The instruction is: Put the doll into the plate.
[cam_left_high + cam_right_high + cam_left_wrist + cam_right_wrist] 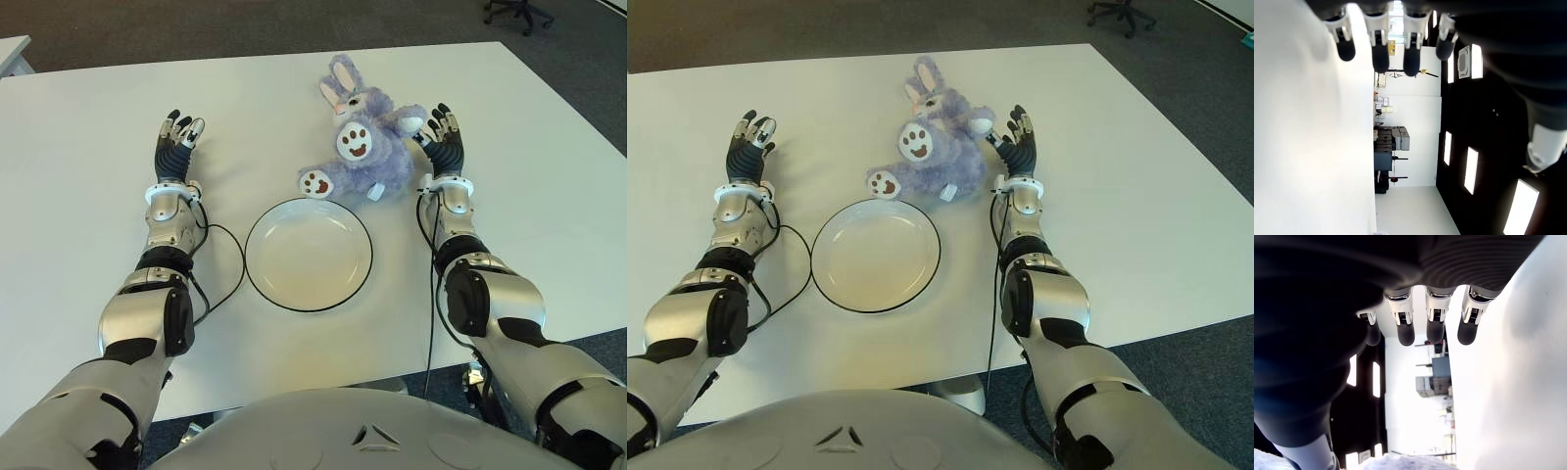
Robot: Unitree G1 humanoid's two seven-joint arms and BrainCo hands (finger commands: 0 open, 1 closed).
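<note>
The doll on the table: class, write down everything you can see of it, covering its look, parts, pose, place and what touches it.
The doll is a fluffy lilac plush rabbit with long ears lined pink and white soles bearing brown paw prints. It lies sprawled on the white table, feet toward the robot, just beyond the empty plate and outside it. The right hand, fingers spread and holding nothing, shows right beside its flank; whether they touch cannot be told. The left hand is far off.

**Where our four cameras sit**

From the head, our two eye views look forward and down over the whole table [78, 147], sharing the plate [309, 255], doll [931, 152] and both arms, offset slightly sideways. Our wrist views sit close behind the left hand's fingers [1380, 49] and right hand's fingers [1405, 328], facing along the tabletop toward the room beyond its far edge.
</note>
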